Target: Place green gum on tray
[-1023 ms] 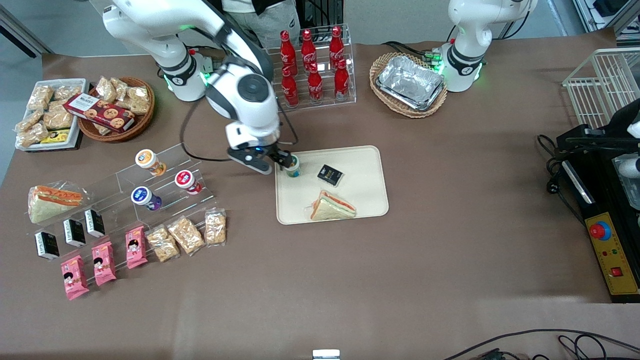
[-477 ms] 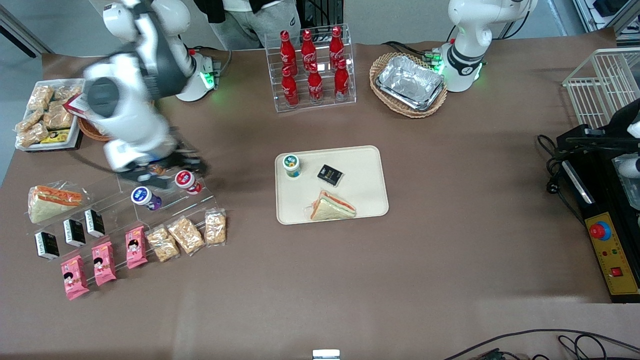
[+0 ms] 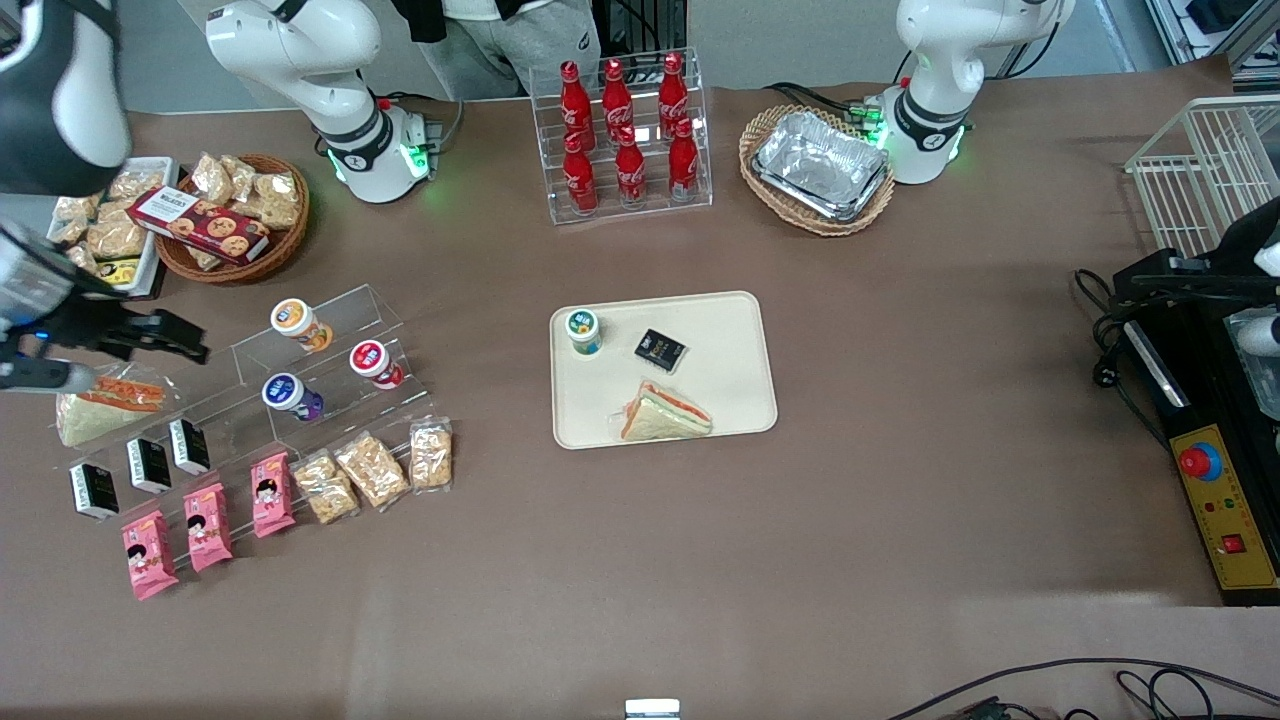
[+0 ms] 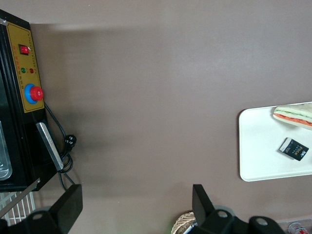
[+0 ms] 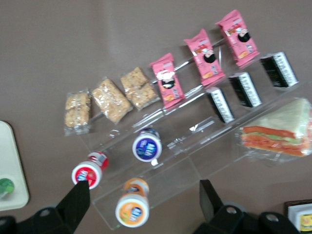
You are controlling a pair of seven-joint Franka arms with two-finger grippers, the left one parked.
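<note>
The green gum (image 3: 583,331) stands upright on the cream-beige tray (image 3: 730,330), at the tray corner farther from the front camera and nearer the working arm's end. Nothing touches it. My right gripper (image 3: 188,340) is open and empty, raised far off toward the working arm's end of the table, beside the clear step rack. In the right wrist view the gripper (image 5: 144,197) hangs open above the orange-lidded canister (image 5: 131,209). The gum (image 5: 6,187) and a corner of the tray (image 5: 10,156) show at that view's edge. The tray also shows in the left wrist view (image 4: 263,146).
On the tray lie a sandwich (image 3: 665,412) and a black packet (image 3: 660,349). The clear rack (image 3: 330,400) holds orange (image 3: 297,322), red (image 3: 373,361) and purple (image 3: 289,394) canisters, snack packets and a wrapped sandwich (image 3: 100,405). Cola bottles (image 3: 620,130) and a foil tray (image 3: 822,165) stand farther back.
The gripper let go of the green gum on the tray, then swung away toward the working arm's end of the table. The gum stays upright on the tray.
</note>
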